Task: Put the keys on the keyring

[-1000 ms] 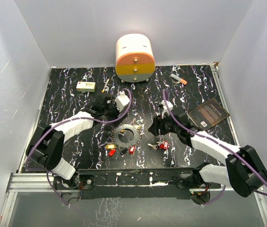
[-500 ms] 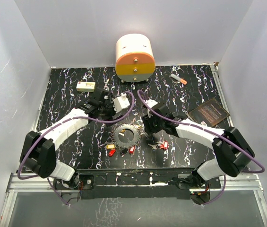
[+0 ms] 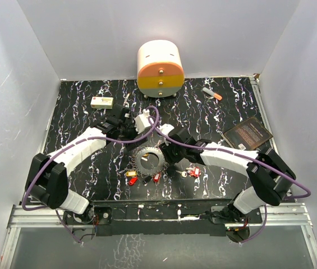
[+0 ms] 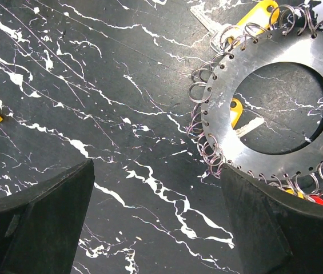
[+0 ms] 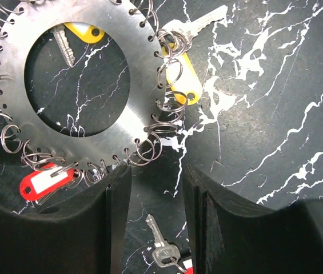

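At the right rim of the ring (image 5: 144,91) the right tool (image 5: 156,208) has arrived from the loose keys (image 3: 191,171), jaws narrowing but empty, left tool (image 4: 155,225) spread wide: no key carried yet.

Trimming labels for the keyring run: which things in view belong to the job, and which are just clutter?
Job: keyring; red- and yellow-headed keys lying around it.

Lying about: round drawer unit; orange-tipped marker pen; small white box; dark booklet.
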